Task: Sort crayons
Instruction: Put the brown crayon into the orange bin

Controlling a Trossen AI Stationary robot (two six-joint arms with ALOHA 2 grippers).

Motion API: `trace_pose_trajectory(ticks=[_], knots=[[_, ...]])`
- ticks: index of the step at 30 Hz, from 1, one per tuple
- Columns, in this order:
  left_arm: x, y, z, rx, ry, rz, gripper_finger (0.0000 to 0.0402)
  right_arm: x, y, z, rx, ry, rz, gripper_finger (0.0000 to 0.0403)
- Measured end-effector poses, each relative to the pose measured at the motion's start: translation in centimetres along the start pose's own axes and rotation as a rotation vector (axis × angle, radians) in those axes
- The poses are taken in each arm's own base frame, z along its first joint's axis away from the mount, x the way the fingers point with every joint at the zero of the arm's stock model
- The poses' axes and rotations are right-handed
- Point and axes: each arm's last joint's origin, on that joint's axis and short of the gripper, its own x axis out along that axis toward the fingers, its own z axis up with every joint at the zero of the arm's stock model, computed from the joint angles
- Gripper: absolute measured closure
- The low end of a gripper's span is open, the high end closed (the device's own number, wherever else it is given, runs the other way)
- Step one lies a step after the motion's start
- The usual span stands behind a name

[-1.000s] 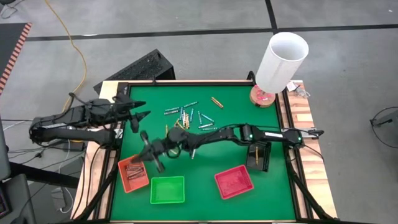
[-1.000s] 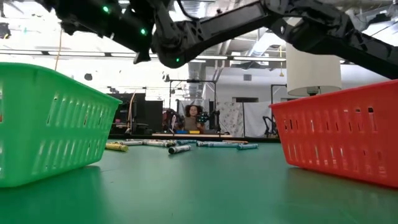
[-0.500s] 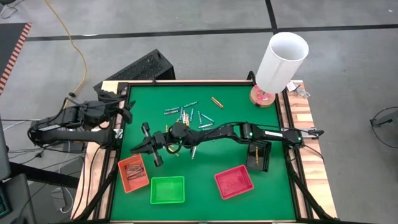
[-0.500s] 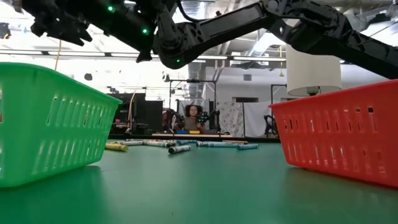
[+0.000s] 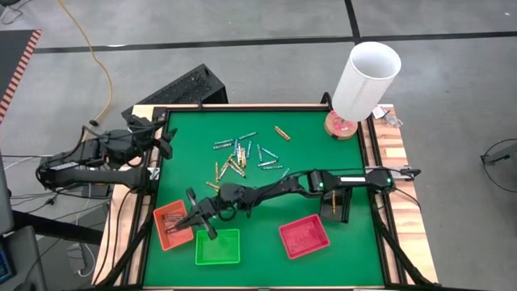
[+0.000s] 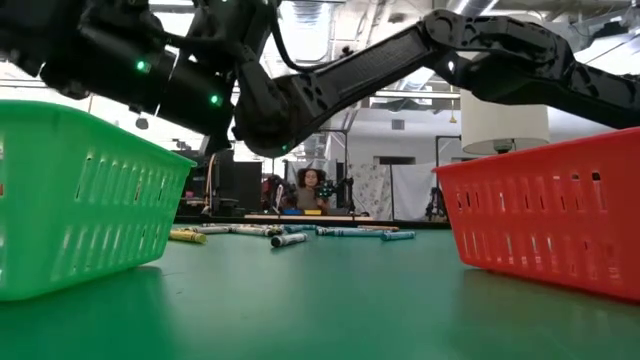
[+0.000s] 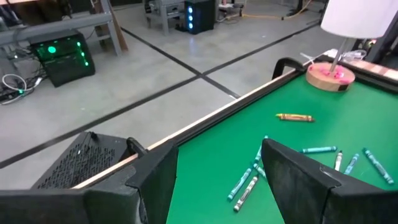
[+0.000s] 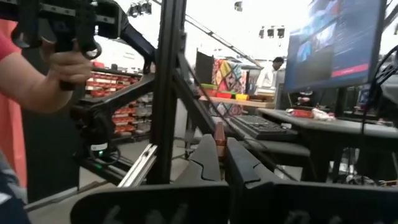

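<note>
Tabletop (image 5: 266, 194) green; right gripper (image 5: 196, 224) pressed together, holding brown crayon, above orange tray (image 5: 173, 225); left gripper (image 5: 166, 139) spread, at tabletop's left edge; crayons (image 5: 241, 153) scattered mid-tabletop toward far side.

Crayons (image 5: 242, 152) lie scattered behind a row of trays (image 5: 217, 246); some apparently inside the leftmost.
</note>
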Motion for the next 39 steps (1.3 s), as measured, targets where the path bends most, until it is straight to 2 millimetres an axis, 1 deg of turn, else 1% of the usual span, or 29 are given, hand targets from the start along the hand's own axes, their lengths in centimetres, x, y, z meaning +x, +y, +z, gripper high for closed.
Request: trace_pose_trajectory(ticks=[9, 15, 19, 22, 27, 31, 35, 39], knots=[[0.0, -0.1, 0.0, 0.001, 0.008, -0.029, 0.0178, 0.0, 0.0, -0.1, -0.005, 0.01, -0.006, 0.0403], [0.0, -0.1, 0.0, 0.0, 0.01, -0.036, 0.0178, 0.1, 0.1, -0.1, -0.037, 0.008, -0.058, 0.0403], [0.0, -0.1, 0.0, 0.001, 0.01, -0.037, 0.0178, 0.1, 0.1, -0.6, -0.01, 0.05, -0.083, 0.0397], [0.0, -0.1, 0.0, 0.001, 0.01, -0.037, 0.0178, 0.1, 0.0, -0.8, 0.006, 0.075, -0.111, 0.0371], [0.0, -0.1, 0.0, 0.001, 0.011, -0.038, 0.0178, 0.0, -0.2, -0.9, 0.011, 0.087, -0.147, 0.031], [0.0, -0.1, 0.0, 0.001, 0.011, -0.039, 0.0178, 0.1, -0.2, -0.9, 0.023, 0.086, -0.163, 0.0269], [0.0, -0.1, 0.0, 0.001, 0.015, -0.052, 0.0178, 0.1, -0.2, -1.0, 0.009, 0.09, -0.169, 0.0247], [0.0, -0.2, -0.2, 0.012, 0.03, -0.081, 0.0178, 0.1, -0.4, -0.9, -0.052, 0.112, -0.22, 0.024]])
